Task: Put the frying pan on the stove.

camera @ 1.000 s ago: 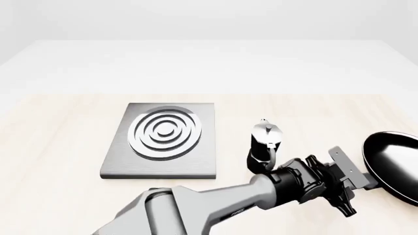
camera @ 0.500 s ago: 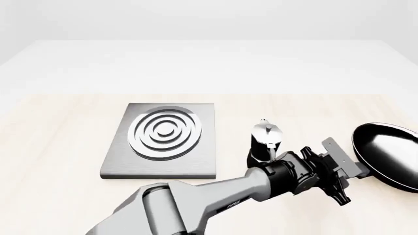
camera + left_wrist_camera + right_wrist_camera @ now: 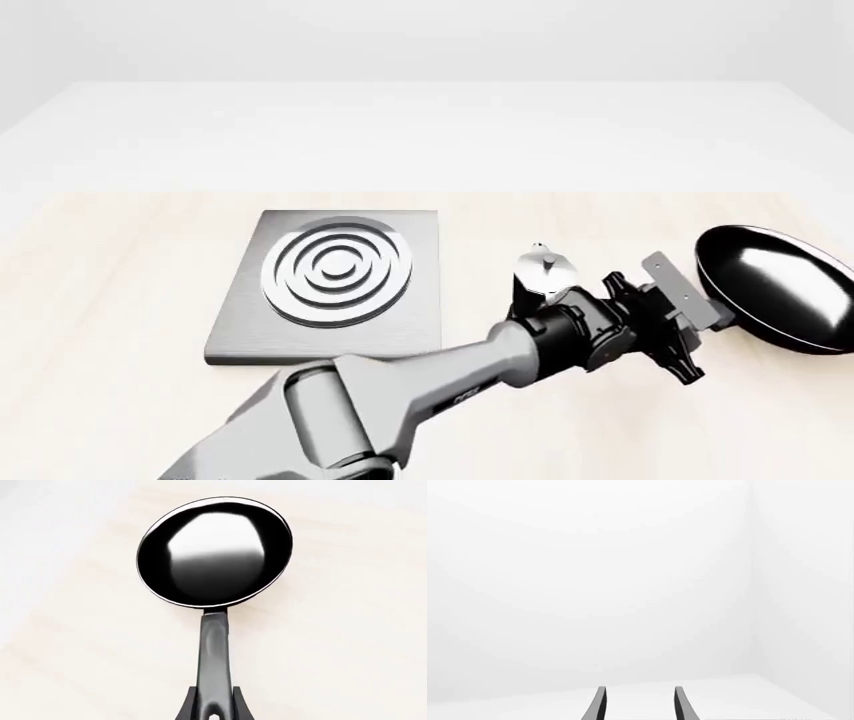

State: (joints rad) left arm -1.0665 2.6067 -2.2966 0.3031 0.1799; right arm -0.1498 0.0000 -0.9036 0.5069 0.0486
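The frying pan [image 3: 781, 288] is round, glossy black and shiny inside, and sits at the far right of the front view. My left gripper [image 3: 721, 318] reaches across from the left and is shut on its long dark handle. In the left wrist view the frying pan [image 3: 215, 552] fills the upper middle, and the left gripper [image 3: 213, 707] clamps the handle [image 3: 215, 650] near its end hole. The stove [image 3: 400, 325], a grey slab with silver burner rings, lies left of centre, well apart from the pan. My right gripper [image 3: 639, 705] is open with nothing between its fingers, facing a white wall.
A small black-and-silver moka pot [image 3: 543, 272] stands between the stove and the pan, just behind my left arm's wrist. The left arm [image 3: 441, 385] crosses the front of the light wooden table [image 3: 120, 300] diagonally.
My left gripper has carried the frying pan leftward and farther from the table's front edge, toward the moka pot. The stove and the pot have not moved.
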